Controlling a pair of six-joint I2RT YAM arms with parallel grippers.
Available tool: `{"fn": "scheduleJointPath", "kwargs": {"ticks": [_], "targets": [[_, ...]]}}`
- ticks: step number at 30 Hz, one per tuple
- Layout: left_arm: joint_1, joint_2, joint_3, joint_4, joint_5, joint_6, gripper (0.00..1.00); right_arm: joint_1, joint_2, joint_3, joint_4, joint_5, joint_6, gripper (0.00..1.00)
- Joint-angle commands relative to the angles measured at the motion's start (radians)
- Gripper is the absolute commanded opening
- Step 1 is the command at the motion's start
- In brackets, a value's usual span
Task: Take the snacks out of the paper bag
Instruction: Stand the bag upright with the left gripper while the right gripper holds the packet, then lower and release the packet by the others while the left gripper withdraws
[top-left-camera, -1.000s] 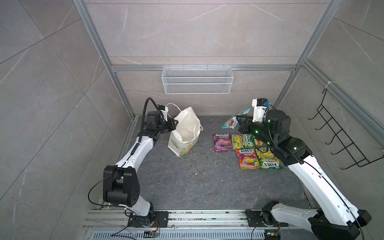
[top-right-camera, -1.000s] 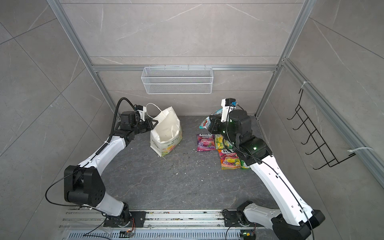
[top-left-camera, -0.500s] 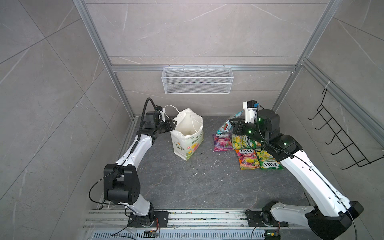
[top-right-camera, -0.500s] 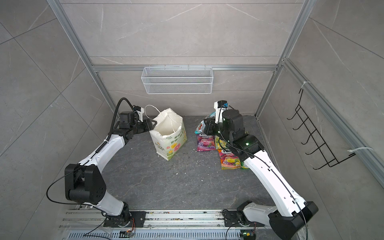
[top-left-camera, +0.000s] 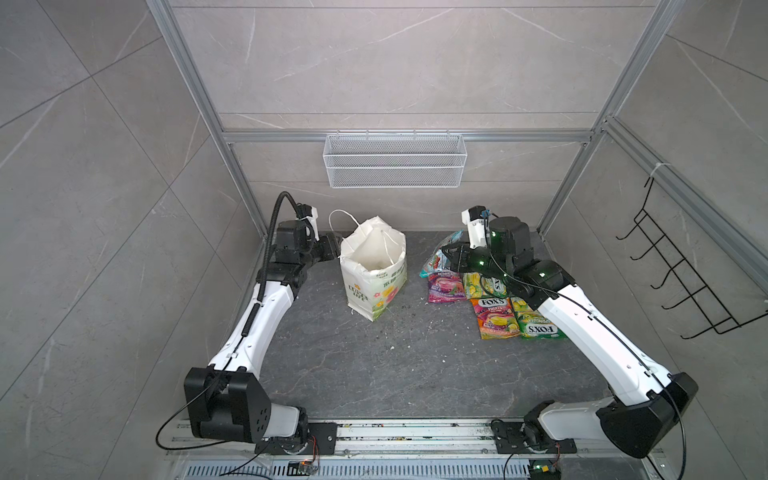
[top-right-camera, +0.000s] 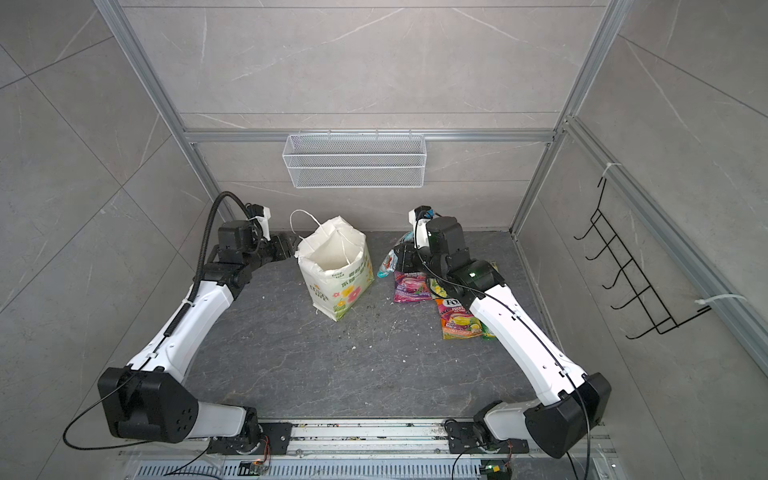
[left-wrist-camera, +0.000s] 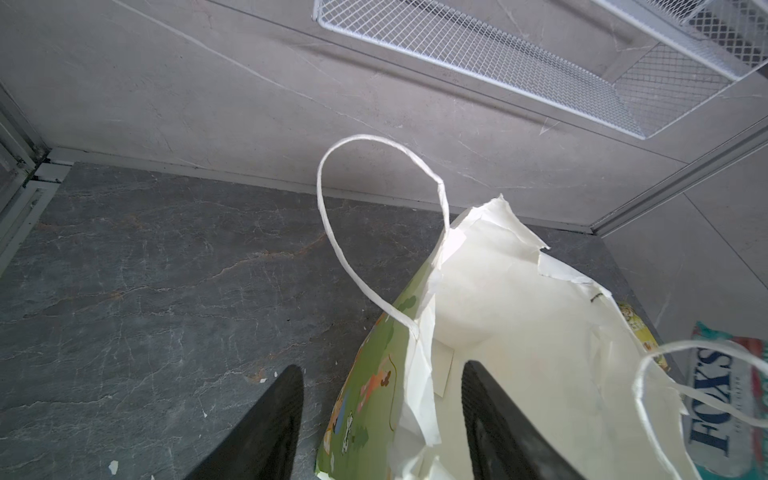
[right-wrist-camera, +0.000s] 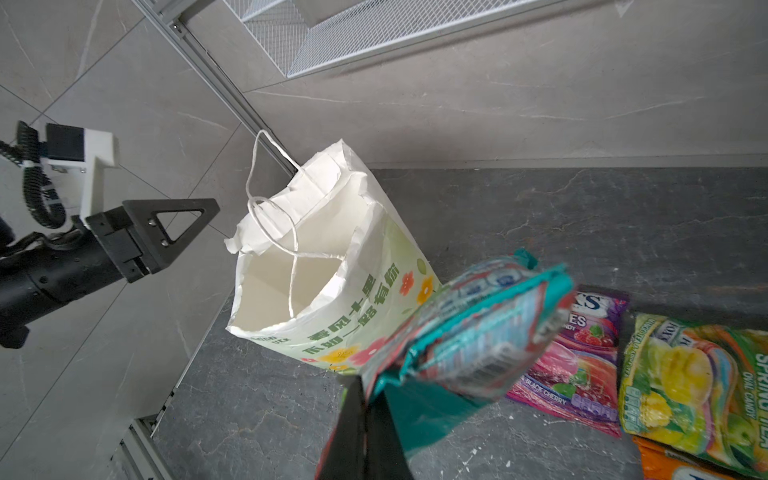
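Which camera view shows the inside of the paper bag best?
The right wrist view: the paper bag is large there, whole open mouth and inner walls showing. Both top views look into the bag from above, but small. The left wrist view crops the bag at close range.

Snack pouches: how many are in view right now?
5: teal pouch in the right gripper; purple pouch, yellow-green pouch, orange pouch, green pouch on the floor. More may hide under the right arm.

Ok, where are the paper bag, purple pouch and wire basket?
paper bag (top-left-camera: 388, 286), in a top view, printed face
purple pouch (top-left-camera: 444, 287), in a top view, middle
wire basket (top-left-camera: 395, 176), in a top view, front mesh
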Motion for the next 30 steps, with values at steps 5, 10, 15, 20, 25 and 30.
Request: {"fn": "scheduleJointPath", "kwargs": {"ticks": [5, 10, 15, 20, 25, 30], "targets": [[-0.085, -0.232, -0.201, 0.157, -0.11, 0.019, 0.61, -0.002, 0.082, 0.0, 0.057, -0.071, -0.04, 0.0], [-0.105, -0.384, -0.456, 0.286, -0.22, -0.005, 0.56, -0.002, 0.176, -0.004, 0.13, -0.134, -0.003, 0.0], [-0.105, -0.439, -0.577, 0.295, -0.207, -0.015, 0.55, 0.004, 0.293, 0.023, 0.214, -0.176, 0.043, 0.0], [-0.105, -0.456, -0.684, 0.319, -0.17, -0.046, 0.53, 0.024, 0.423, 0.102, 0.269, -0.219, 0.057, 0.0], [-0.105, -0.452, -0.785, 0.383, -0.157, -0.056, 0.52, 0.029, 0.523, 0.177, 0.275, -0.26, 0.043, 0.0], [-0.109, -0.452, -0.842, 0.428, -0.138, -0.052, 0.51, 0.03, 0.578, 0.226, 0.277, -0.299, -0.03, 0.0]]}}
